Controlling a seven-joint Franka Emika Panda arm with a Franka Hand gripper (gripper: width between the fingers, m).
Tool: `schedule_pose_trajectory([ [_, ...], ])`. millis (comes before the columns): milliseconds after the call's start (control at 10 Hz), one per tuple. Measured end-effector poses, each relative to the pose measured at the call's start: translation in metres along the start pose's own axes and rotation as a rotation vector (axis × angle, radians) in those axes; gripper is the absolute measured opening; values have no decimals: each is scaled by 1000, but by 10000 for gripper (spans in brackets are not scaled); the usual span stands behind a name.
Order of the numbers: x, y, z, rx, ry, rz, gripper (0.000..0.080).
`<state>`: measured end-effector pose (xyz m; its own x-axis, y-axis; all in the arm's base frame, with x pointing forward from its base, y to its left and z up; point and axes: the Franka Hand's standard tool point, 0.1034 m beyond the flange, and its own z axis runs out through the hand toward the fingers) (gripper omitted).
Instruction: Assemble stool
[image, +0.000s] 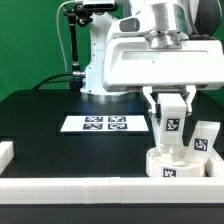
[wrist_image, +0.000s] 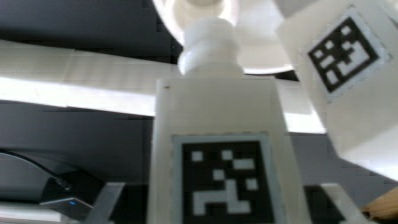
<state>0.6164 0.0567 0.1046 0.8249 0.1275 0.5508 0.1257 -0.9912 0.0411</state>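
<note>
Wrist view puts the gripper's (image: 171, 110) fingers (wrist_image: 112, 205) as grey strips on either side of a blocky white leg (wrist_image: 222, 150), pinching its flat sides with the tagged face towards the camera. The leg runs straight out from the fingers and narrows to a ribbed tip that points at the seat (wrist_image: 98, 75).

The main risk, as I judge it, is a bad start at that joint. If the leg sits even slightly tilted in the grip, the tip can catch on the edge of its hole or bind, and pushing down would then shift the seat or twist the leg between the pads. The second leg (wrist_image: 338, 55) stands very near. A sideways correction or a turn of the wrist could knock it.

Exterior view shows the held leg upright, its lower end at the top of the round seat (image: 170, 168). I cannot tell whether it has entered the hole. The second leg rises from the seat on the exterior view's right, just beside the held one.

A white border rail (image: 90, 190) runs along the near edge of the black table (image: 40, 115), close to the seat, and the marker board (image: 105, 123) lies apart.
</note>
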Motion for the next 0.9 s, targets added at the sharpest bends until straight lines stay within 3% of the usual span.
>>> schedule_pose_trajectory([
  [400, -7, -2, 15, 2, -12, -2, 337],
  [900, -15, -5, 17, 4, -25, -4, 337],
])
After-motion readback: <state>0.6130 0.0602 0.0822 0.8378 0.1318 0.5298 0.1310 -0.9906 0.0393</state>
